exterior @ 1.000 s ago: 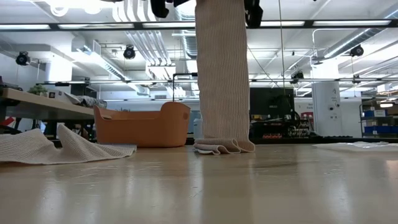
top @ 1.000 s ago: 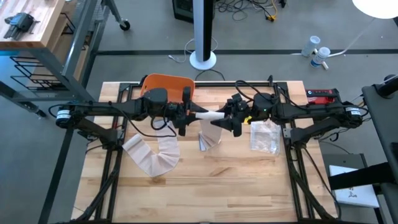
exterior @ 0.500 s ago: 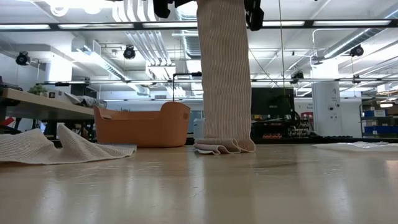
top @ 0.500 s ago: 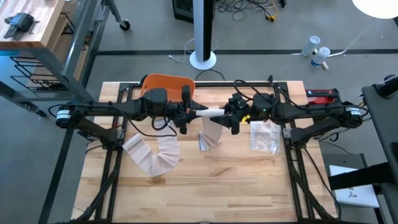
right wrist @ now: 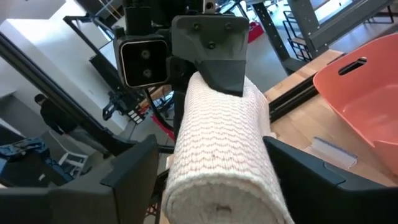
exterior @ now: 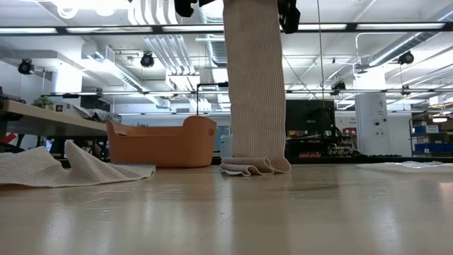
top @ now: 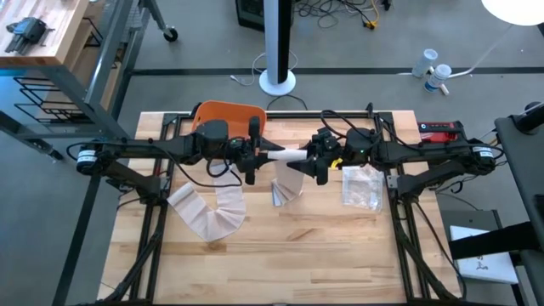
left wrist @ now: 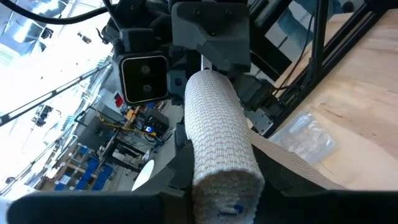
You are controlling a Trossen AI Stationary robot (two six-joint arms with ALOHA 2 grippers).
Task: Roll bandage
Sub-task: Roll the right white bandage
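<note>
bandage roll [top: 287, 155] held above table centre, high view; tail [exterior: 253, 85] hanging to tabletop | left gripper [top: 255, 158] pinching one end; right gripper [top: 316, 160] pinching the other | orange basket [top: 228, 115] upper left; plastic bag [top: 360, 186] right

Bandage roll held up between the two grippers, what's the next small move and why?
Probably another turn of the bandage roll to wind up more strip. The left gripper and right gripper hold it by its ends above the table, and the low view shows a long tail hanging down, its end crumpled on the wood, so much remains unrolled.
</note>
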